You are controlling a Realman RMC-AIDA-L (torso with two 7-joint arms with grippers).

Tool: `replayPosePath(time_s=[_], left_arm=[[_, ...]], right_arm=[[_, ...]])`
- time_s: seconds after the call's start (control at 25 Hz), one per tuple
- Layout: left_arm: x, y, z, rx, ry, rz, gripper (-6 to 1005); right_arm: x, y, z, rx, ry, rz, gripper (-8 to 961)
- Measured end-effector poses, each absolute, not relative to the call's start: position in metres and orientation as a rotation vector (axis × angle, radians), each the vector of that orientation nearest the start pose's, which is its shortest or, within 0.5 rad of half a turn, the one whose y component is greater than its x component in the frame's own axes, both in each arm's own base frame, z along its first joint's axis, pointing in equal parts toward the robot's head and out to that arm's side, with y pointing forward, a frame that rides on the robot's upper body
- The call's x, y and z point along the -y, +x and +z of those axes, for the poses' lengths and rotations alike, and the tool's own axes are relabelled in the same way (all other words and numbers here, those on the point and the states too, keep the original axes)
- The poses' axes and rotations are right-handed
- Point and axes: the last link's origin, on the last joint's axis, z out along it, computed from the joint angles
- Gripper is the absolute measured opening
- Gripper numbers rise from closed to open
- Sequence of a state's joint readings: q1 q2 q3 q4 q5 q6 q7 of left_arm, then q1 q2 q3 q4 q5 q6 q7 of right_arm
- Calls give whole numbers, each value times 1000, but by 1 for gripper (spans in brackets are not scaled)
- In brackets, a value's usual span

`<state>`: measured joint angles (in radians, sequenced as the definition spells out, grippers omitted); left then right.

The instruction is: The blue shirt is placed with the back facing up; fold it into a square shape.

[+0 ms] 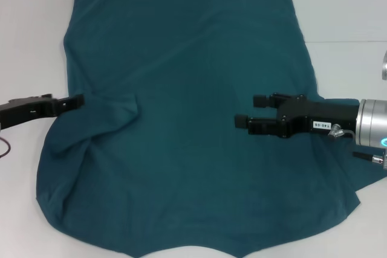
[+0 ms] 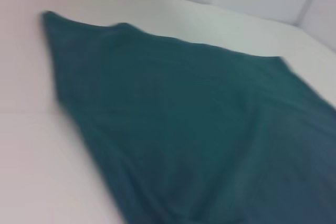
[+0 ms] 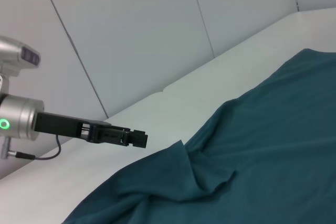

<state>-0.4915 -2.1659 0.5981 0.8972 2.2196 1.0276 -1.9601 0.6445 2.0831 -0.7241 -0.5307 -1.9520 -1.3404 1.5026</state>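
My right gripper [image 1: 244, 117] hovers over the right half of the blue shirt [image 1: 181, 89], its two black fingers spread apart and holding nothing, pointing toward the middle of the cloth. My left gripper [image 1: 77, 102] sits at the shirt's left edge, level with a bunched fold of fabric; its fingers are open, pinching no cloth. In the right wrist view the same left gripper [image 3: 137, 138] appears apart from the raised fold, with white surface showing beneath it.

The shirt lies spread across the white table [image 1: 338, 4], mostly flat. Its left sleeve area [image 1: 112, 116] is turned inward and rumpled, forming a small ridge. The right side lies smooth under my right arm.

I judge the folding is at an early stage: one side is only partly brought in, and no square shape exists yet. The next move probably calls for a firm grasp on an outer edge, then carrying it inward across the shirt's middle without dragging the rest.
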Motion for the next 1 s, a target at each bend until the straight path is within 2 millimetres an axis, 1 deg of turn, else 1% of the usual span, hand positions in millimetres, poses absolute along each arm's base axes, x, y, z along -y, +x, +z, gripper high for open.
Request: replayPosePath(time_s=[0.08, 0.24, 0.48, 0.76, 1.0], left_arm=[[-375, -326, 36, 1221, -1971, -406, 752], [-375, -335, 29, 1228, -1943, -373, 848], [-375, -335, 23, 1225, -1958, -352, 844], [-375, -330, 16, 1209, -2007, -332, 790], [-376, -331, 18, 1197, -2001, -313, 744]], right_arm=[[-369, 241, -25, -821, -2626, 697, 917], [-370, 240, -25, -818, -2627, 698, 917], [-372, 239, -23, -822, -2622, 700, 917], [-373, 239, -22, -821, -2619, 698, 916], [-372, 240, -22, -825, -2616, 697, 917]])
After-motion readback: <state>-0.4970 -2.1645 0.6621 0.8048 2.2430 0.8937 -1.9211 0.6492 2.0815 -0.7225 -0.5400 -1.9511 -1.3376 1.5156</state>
